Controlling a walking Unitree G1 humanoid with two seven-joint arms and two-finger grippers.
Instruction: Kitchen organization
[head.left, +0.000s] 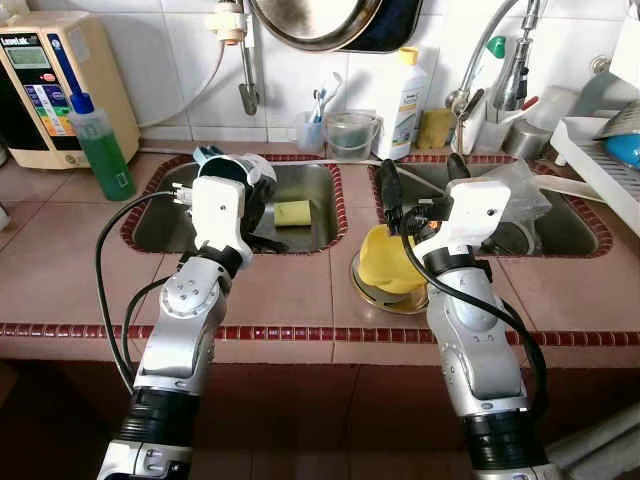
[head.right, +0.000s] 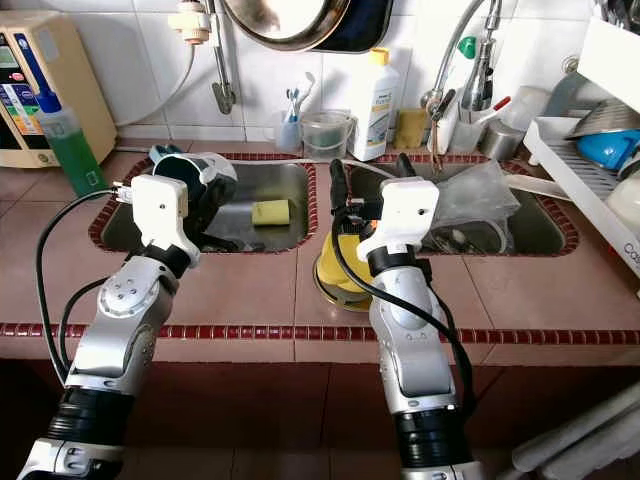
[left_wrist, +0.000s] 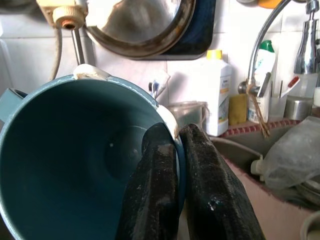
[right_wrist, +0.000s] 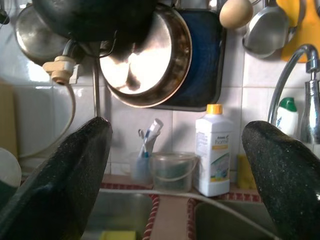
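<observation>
Left wrist view: left gripper (left_wrist: 177, 150) jaws pinch the teal cup (left_wrist: 75, 160) rim; right gripper (right_wrist: 175, 165) jaws spread wide

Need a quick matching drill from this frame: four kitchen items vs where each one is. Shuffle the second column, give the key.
Things:
1. teal mug
2. yellow sponge
3. green soap bottle
4. white bottle

Places:
A. on the counter beside the water machine
B. at the back wall between the two sinks
C. in the left sink
D. pinched at its rim by the left gripper

Pairs: 1-D, 2-C, 3-A, 4-B
</observation>
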